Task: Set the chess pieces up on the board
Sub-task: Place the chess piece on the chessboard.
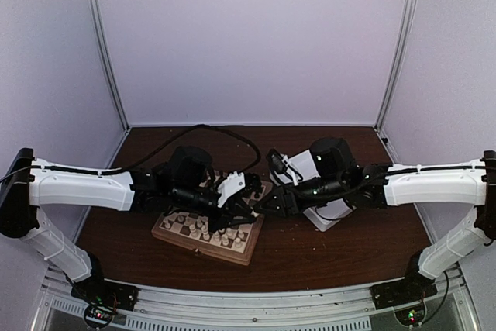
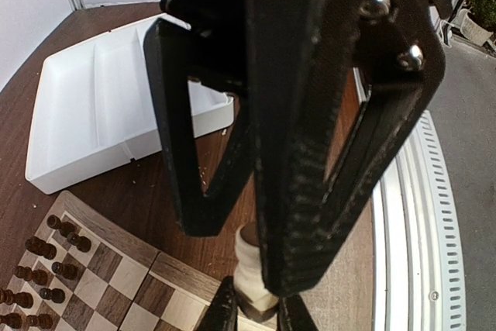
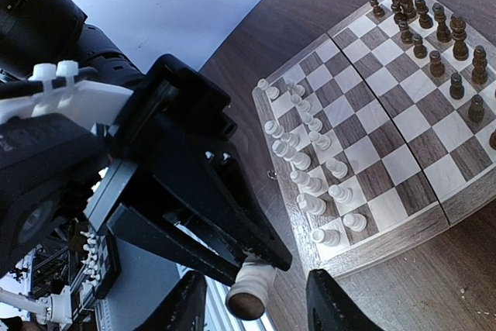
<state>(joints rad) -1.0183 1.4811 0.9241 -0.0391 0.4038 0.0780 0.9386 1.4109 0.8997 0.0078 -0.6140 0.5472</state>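
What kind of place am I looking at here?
Probably a robotics test booth: two robot arms bolted at the edge of a dark wooden table, plain pale walls framed by metal posts, and a chessboard laid out between them.

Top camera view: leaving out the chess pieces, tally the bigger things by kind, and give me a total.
board: 1
white tray: 1
robot arms: 2 (left arm, right arm)
Total: 4
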